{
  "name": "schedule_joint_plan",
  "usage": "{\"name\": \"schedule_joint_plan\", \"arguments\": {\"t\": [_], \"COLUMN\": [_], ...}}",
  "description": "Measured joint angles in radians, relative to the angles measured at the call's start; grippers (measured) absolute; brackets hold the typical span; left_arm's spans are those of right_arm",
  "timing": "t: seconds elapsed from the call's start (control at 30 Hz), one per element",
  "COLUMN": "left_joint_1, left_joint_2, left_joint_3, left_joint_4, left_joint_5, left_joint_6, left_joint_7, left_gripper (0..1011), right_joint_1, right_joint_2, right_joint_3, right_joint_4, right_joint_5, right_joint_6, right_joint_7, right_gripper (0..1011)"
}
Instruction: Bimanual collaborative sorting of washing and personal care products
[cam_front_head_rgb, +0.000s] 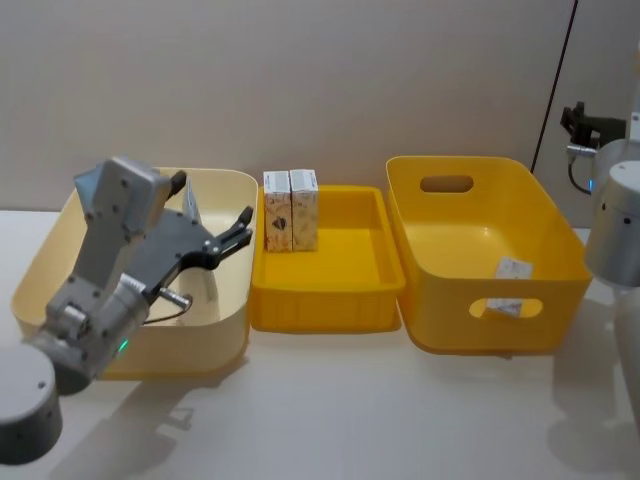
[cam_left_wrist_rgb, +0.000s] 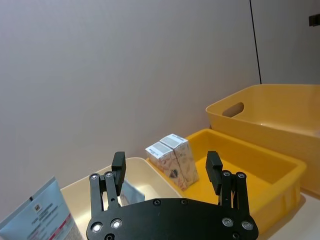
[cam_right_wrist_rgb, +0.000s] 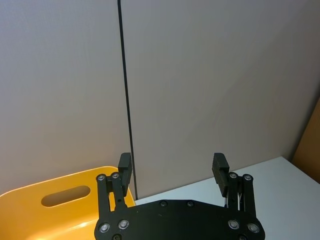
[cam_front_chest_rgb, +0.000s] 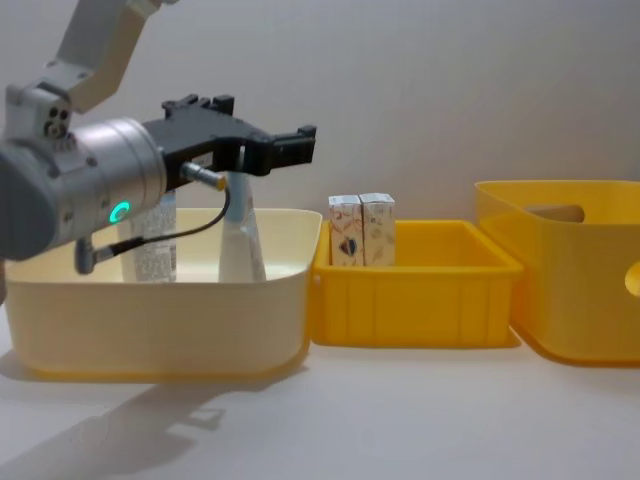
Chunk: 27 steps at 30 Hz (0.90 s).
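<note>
**Tubes** (cam_front_chest_rgb: 243, 245): two, light blue with white printed labels. Both stand in the cream bin (cam_front_chest_rgb: 170, 320), one near its middle and the other (cam_front_chest_rgb: 152, 255) further to the robot's left.
- Handling (judged): light, soft-walled and smooth. A hard pinch would dent them, and a loose one may let them slide.
- Hold (judged): across the two flat faces, on the upper part that stands clear of the bin's rim.

**Cartons** (cam_front_head_rgb: 290, 210): two, cream with a reddish-blue pattern. They stand upright and touching, side by side, in the back left corner of the tray (cam_front_head_rgb: 330, 300). The tray sits between the cream bin and the yellow bin (cam_front_head_rgb: 450, 310).
- Handling (judged): light, stiff card with flat sides that grip well, though the corners could crush.
- Hold (judged): across opposite sides at mid-height. Because the pair touch, only the outer faces and tops are free.

**Left gripper** (cam_left_wrist_rgb: 166, 164): its arm comes in from the robot's left with the wrist raised. The gripper hovers above the cream bin's rim and points roughly level toward the tray. Its fingers are spread wide with nothing between them. The middle tube stands just beside it, below the fingers. To take that tube, the gripper would likely need to drop and square its fingers to the flat faces.

**Right gripper** (cam_right_wrist_rgb: 172, 166): idle, raised at the robot's right by the yellow bin. Its fingers are spread and empty.
</note>
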Motion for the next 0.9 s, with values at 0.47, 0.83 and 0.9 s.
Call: {"name": "schedule_joint_plan", "arguments": {"t": [0.47,0.83,0.9], "left_joint_1": [-0.062,-0.047,-0.041], "left_joint_2": [-0.032,-0.033,-0.033], "left_joint_3": [-0.004,-0.029,-0.035], "left_joint_4": [0.045,0.011,0.004], "left_joint_5": [-0.029,-0.036,-0.04], "left_joint_6": [0.066,0.101,0.106], "left_joint_7": [-0.052,-0.046,-0.045], "left_gripper": [1000,1000,1000], "right_joint_1": [0.001,0.001,0.001], "right_joint_2": [0.001,0.002,0.002], "right_joint_3": [0.002,0.004,0.004], "right_joint_4": [0.003,0.003,0.003], "right_joint_5": [-0.001,-0.002,-0.002], "right_joint_6": [-0.002,-0.002,-0.002], "right_joint_7": [-0.002,-0.003,-0.004], "right_gripper": [1001,1001,1001]}}
